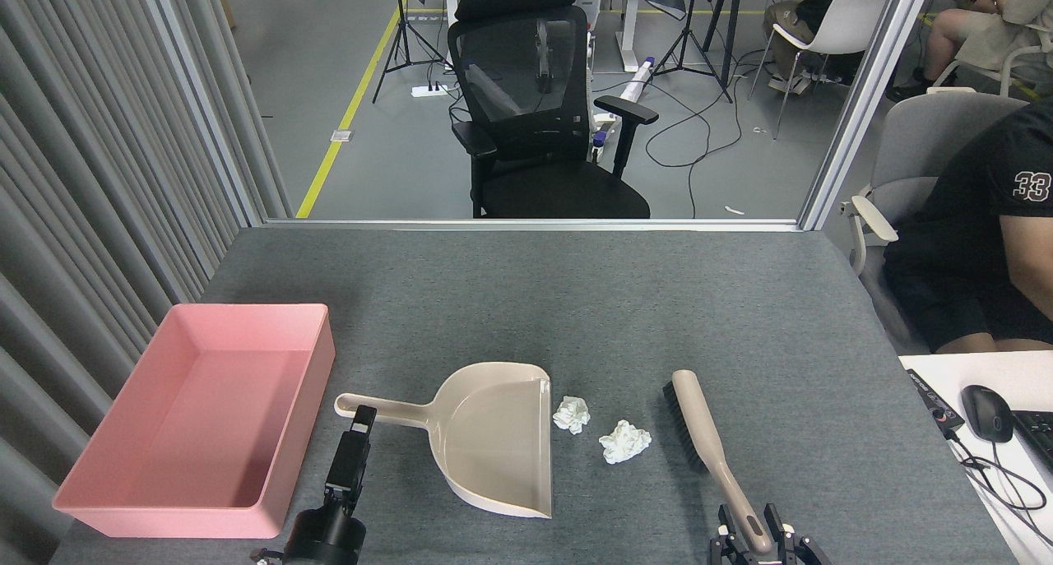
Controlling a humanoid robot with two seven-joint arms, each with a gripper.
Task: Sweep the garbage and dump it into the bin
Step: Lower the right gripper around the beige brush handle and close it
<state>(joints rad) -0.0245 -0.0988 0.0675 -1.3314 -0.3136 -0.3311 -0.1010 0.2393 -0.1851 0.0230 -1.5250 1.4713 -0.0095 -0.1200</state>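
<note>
- Grippers half cut off at btm edge: right gripper (754, 534) clamps beige long-handled brush (709, 448); left gripper (362, 414) end-on, grip unreadable, beside beige plastic dustpan (494, 437).
- Two crumpled white tissue wads (571, 414) (624, 442) between dustpan & brush; shallow pink plastic tray (308, 368) at left.

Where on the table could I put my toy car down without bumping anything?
The wide far half of the grey table, beyond the pink bin and dustpan, is bare. So is the right side past the brush. It's crowded between dustpan and brush, where two tissue wads lie.

- I saw bright, even overhead light and a sharp picture throughout.
- Shadows on the counter (526, 302) were soft and faint.
- No glare showed anywhere.
</note>
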